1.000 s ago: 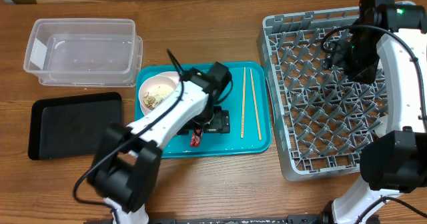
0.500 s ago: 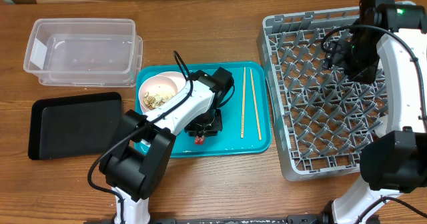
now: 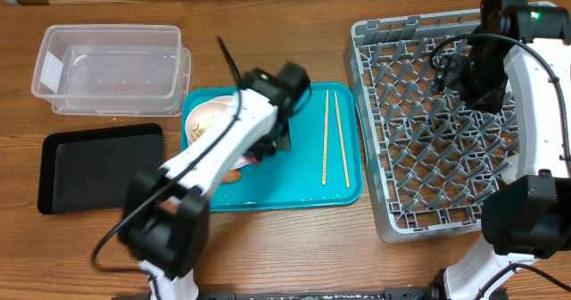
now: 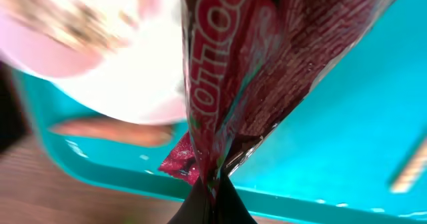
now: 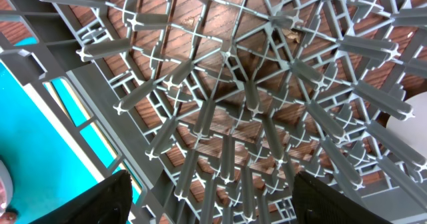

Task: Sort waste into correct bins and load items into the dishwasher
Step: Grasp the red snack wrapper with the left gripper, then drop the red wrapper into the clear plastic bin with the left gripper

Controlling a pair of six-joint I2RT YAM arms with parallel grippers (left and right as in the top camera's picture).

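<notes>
My left gripper (image 4: 213, 196) is shut on the lower end of a shiny red wrapper (image 4: 233, 71), which hangs lifted above the teal tray (image 4: 347, 117). Seen from overhead, the left gripper (image 3: 265, 146) hovers over the tray's middle, beside the round pink-white plate (image 3: 203, 114) with beige food scraps (image 4: 73, 17). A small orange carrot (image 3: 234, 175) lies on the tray near its front edge. Two wooden chopsticks (image 3: 326, 135) lie on the tray's right side. My right gripper (image 5: 213, 204) stands open above the grey dish rack (image 3: 428, 139), holding nothing.
A clear plastic tub (image 3: 111, 68) stands at the back left, and a shallow black tray (image 3: 98, 166) lies in front of it. The dish rack's upright pegs (image 5: 227, 111) fill the space under the right gripper. Bare wooden table surrounds the trays.
The left gripper shut on the red wrapper and lifted it off the teal tray, swinging back towards the plate. The carrot now shows. The right arm has not moved.
</notes>
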